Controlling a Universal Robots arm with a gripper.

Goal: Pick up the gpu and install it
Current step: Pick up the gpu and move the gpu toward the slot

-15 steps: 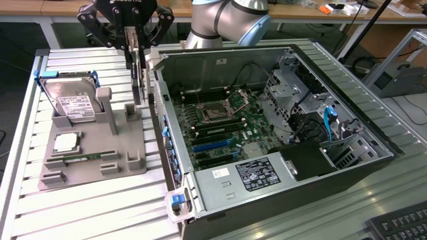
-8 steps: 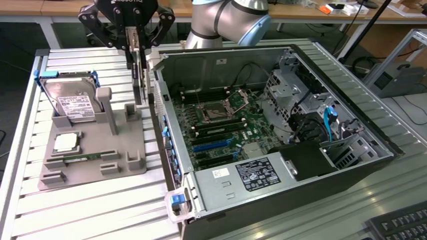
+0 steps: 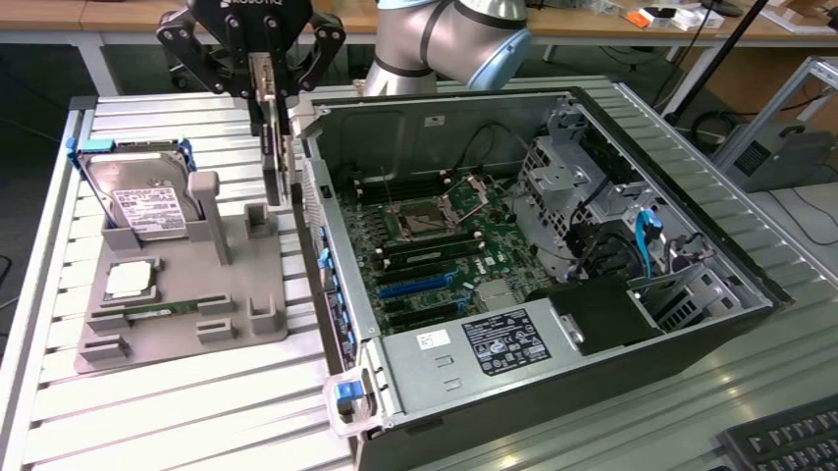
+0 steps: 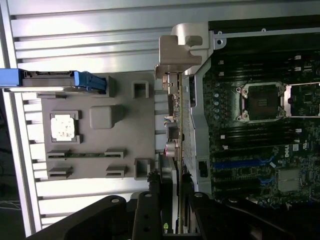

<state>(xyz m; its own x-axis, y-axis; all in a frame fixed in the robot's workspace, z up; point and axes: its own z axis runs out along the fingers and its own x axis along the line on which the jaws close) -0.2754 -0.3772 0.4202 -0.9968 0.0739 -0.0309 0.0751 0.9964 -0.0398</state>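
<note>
The gpu (image 3: 271, 157) hangs edge-on and upright in my gripper (image 3: 266, 88), which is shut on its upper part. Its lower end hovers just above the grey holder block (image 3: 249, 294), beside the outer wall of the open computer case (image 3: 343, 388). In the wrist view the gpu (image 4: 172, 125) runs as a thin strip away from the gripper (image 4: 171, 200), ending in its silver metal bracket (image 4: 177, 50). It lies along the gap between the holder block (image 4: 100, 165) and the case wall. The motherboard (image 3: 439, 250) with its blue slots (image 3: 416, 285) lies inside the case.
On the holder block stand a silver hard drive (image 3: 147, 201) in a blue frame, a square processor chip (image 3: 129, 280) and a narrow memory stick (image 3: 164, 312). The case holds a power supply (image 3: 504, 343) and drive cages (image 3: 576, 182). A keyboard corner (image 3: 786, 446) sits at the exterior view's right.
</note>
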